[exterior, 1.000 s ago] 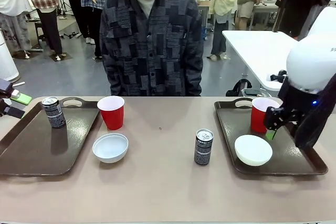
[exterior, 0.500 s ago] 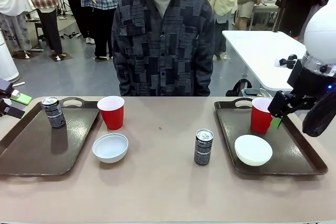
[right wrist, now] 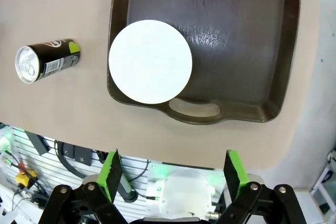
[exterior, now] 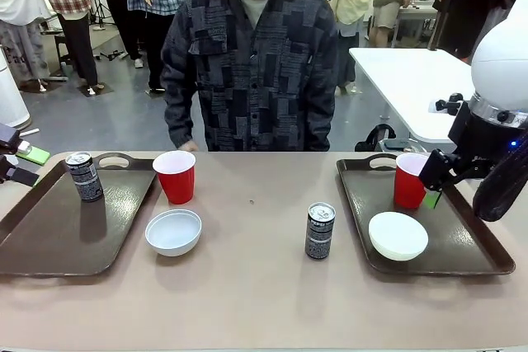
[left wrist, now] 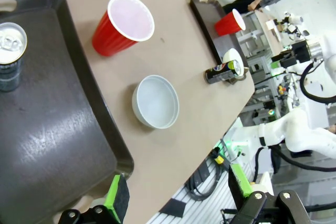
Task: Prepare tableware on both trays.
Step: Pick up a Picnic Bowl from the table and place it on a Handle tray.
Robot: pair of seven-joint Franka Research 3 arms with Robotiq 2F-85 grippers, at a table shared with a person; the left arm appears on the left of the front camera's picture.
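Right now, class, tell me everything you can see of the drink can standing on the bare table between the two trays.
The can is slim, with a black body carrying white print and a small green patch, and a silver top with a pull tab; it looks like metal. It stands upright on the tan table, just left of the right tray and clear of its rim. Only the table touches it.
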